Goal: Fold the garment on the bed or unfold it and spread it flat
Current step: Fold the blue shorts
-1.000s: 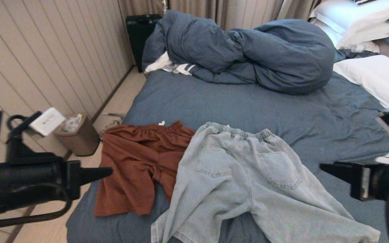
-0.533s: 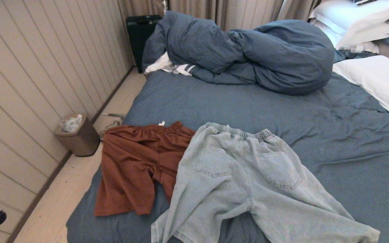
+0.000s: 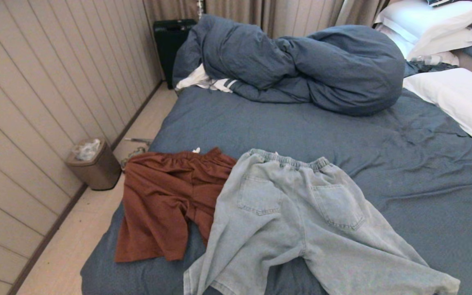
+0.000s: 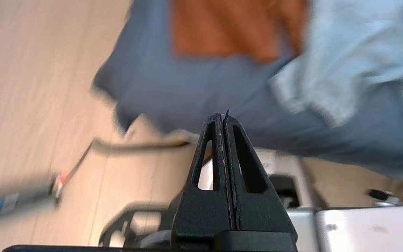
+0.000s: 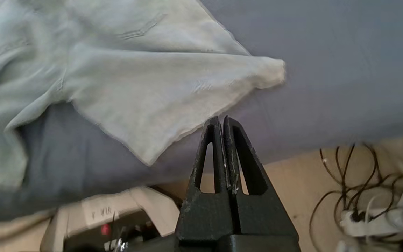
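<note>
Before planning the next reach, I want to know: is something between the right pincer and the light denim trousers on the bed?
Nothing visible. The right pincer, shut and empty, hangs near the pale-blue denim trousers' leg hem on the slate-blue bed.

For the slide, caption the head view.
Light denim trousers overlap rust shorts on the blue bed; no arms in view.

Beige panelled wall [image 3: 35, 102], pale wood floor [image 3: 72, 246], curtains [image 3: 260, 12], small bin [image 3: 94, 164].

I count two garments on one bed [image 3: 285, 127]: one rust-brown pair of shorts [image 3: 166, 205] and one pale denim pair of trousers [image 3: 297, 221]. One bunched blue duvet [image 3: 301, 61], three white pillows [image 3: 457, 94], one bin [image 3: 94, 166], one black case [image 3: 170, 41].
</note>
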